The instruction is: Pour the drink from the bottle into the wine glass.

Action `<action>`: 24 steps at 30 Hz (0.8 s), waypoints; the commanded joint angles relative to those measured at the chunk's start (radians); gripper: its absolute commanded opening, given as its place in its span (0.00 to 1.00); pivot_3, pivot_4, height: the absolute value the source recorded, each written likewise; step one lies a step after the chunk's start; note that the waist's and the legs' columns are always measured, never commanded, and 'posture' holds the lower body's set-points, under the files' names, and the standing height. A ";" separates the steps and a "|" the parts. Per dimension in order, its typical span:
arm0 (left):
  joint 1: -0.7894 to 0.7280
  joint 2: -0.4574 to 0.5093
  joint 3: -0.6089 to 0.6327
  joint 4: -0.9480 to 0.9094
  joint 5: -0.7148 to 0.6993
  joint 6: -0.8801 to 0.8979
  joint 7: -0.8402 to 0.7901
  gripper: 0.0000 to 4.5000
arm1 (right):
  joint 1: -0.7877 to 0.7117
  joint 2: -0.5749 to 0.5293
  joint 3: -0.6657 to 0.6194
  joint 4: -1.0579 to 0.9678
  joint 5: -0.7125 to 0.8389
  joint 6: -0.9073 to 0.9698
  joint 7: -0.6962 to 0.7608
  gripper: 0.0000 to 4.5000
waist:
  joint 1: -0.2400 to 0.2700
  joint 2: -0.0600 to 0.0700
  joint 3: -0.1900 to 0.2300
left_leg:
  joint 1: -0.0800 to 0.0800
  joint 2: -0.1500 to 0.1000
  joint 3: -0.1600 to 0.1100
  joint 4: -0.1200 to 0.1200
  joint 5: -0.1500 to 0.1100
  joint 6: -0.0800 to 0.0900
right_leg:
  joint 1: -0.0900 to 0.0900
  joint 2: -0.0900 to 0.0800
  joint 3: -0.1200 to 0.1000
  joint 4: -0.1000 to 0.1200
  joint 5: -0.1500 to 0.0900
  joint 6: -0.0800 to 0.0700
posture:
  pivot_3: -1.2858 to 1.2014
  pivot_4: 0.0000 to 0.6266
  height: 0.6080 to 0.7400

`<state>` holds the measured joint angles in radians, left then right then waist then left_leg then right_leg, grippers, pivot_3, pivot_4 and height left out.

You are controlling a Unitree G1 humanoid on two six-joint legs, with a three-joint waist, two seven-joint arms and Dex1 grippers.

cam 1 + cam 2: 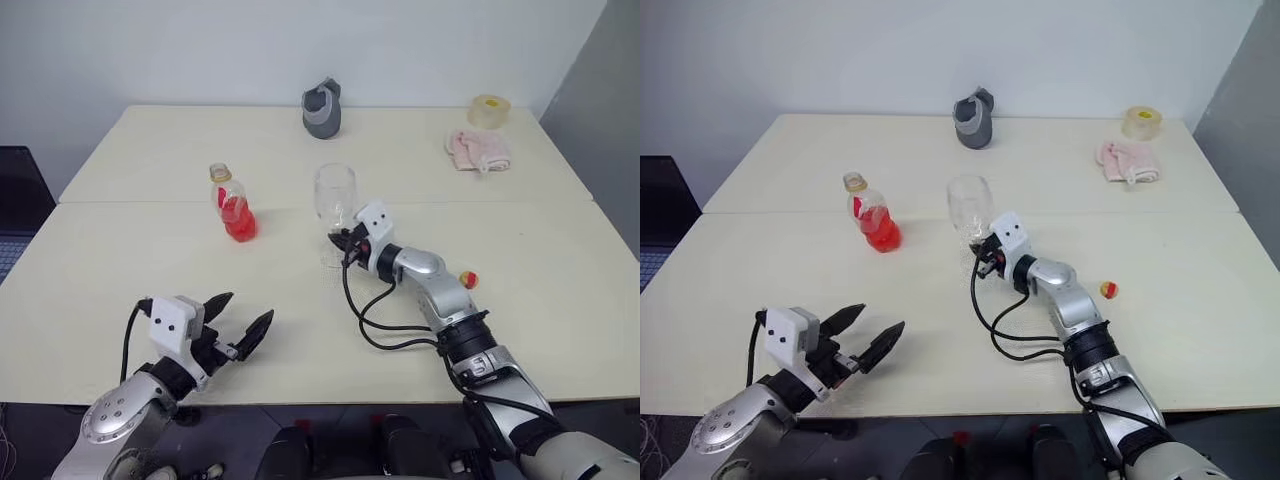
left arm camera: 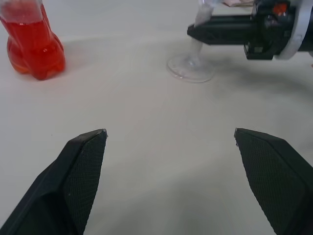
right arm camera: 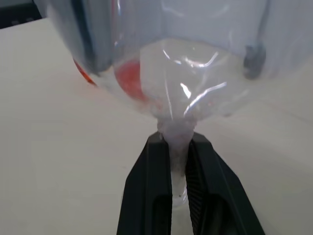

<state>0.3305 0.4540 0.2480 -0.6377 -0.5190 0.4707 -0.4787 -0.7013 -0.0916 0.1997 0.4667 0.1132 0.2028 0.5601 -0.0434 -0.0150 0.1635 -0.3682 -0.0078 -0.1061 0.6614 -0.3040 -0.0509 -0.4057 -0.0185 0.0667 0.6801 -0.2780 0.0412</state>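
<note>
Here the wine glass [image 1: 336,195] stem sits clamped between the right pincer [image 1: 347,241].

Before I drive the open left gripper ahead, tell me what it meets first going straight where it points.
The left gripper points at the clear stemmed wine glass and the right gripper's fingertips that hold it. Bare cream table lies before them; the way up to there looks free, though depth is uncertain.
</note>
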 commanded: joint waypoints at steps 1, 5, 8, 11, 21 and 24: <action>-0.024 0.000 -0.013 -0.029 0.013 -0.023 0.008 1.00 | -0.024 0.006 -0.005 0.005 -0.016 -0.047 0.007 0.03 | -0.002 0.000 0.000 | 0.000 0.000 0.000 0.000 0.000 0.000 | 0.000 0.000 0.000 0.000 0.000 0.000 | 0.52 0.24 1.00; -0.069 0.000 -0.030 -0.014 0.013 -0.015 0.011 1.00 | -0.008 0.006 -0.006 0.000 -0.030 -0.061 0.001 0.11 | -0.002 0.000 0.000 | 0.000 0.000 0.000 0.000 0.000 0.000 | 0.000 0.000 0.000 0.000 0.000 0.000 | 0.52 0.24 1.00; -0.097 0.004 -0.038 0.006 0.014 -0.012 0.006 1.00 | 0.007 0.002 -0.010 -0.023 -0.028 -0.056 0.004 0.32 | -0.002 0.000 0.000 | 0.000 0.000 0.000 0.000 0.000 0.000 | 0.000 0.000 0.000 0.000 0.000 0.000 | 0.52 0.24 1.00; -0.112 0.009 -0.042 0.016 0.011 -0.011 -0.002 1.00 | 0.016 -0.003 -0.019 -0.046 -0.020 -0.045 0.003 0.56 | -0.005 0.000 0.000 | 0.000 0.000 -0.001 0.000 0.000 0.000 | 0.000 0.000 0.000 0.000 0.000 0.000 | 0.52 0.24 1.00; -0.170 0.003 -0.042 0.072 0.031 -0.006 0.022 1.00 | 0.202 -0.137 -0.029 -0.379 0.047 0.128 0.108 0.99 | 0.004 0.000 0.000 | 0.000 -0.001 -0.002 0.000 0.000 0.000 | 0.000 0.000 0.000 -0.001 0.000 0.000 | 0.52 0.24 1.00; -0.173 -0.033 -0.049 0.086 0.057 -0.005 0.079 1.00 | 0.320 -0.233 -0.054 -0.554 0.077 0.198 0.135 0.99 | 0.011 0.000 0.000 | -0.001 -0.001 -0.002 0.000 0.000 0.000 | 0.001 0.000 0.000 -0.001 0.000 0.000 | 0.52 0.24 1.00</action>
<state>0.1622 0.4360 0.2007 -0.5405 -0.4759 0.4735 -0.4310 -0.3985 -0.3039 0.1757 0.0251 0.1542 0.3710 0.6755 -0.0328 -0.0151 0.1636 -0.3687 -0.0086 -0.1077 0.6617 -0.3040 -0.0509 -0.4051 -0.0188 0.0669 0.6790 -0.2781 0.0413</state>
